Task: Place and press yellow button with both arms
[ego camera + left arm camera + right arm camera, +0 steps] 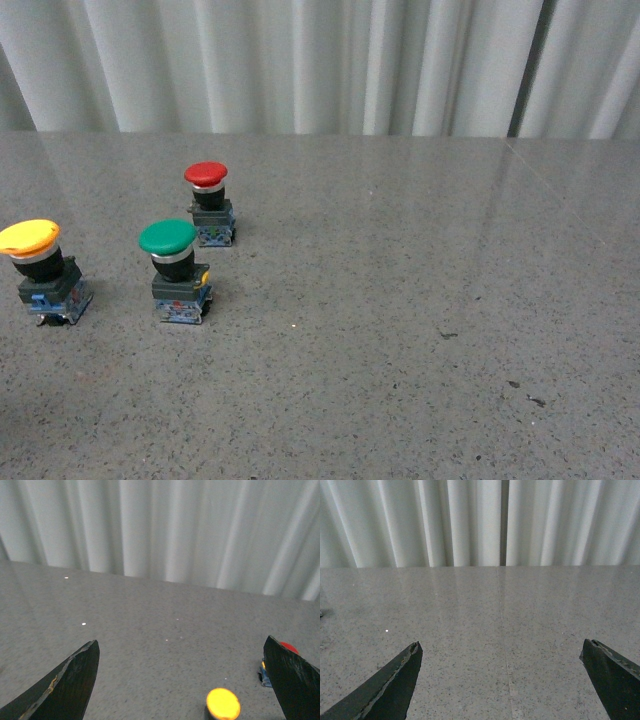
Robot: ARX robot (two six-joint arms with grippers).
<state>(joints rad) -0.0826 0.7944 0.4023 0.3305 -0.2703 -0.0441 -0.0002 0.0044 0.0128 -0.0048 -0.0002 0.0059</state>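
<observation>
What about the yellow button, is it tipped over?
No, the yellow button stands upright on the table.

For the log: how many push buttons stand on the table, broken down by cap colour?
yellow button: 1
green button: 1
red button: 1
Total: 3
</observation>
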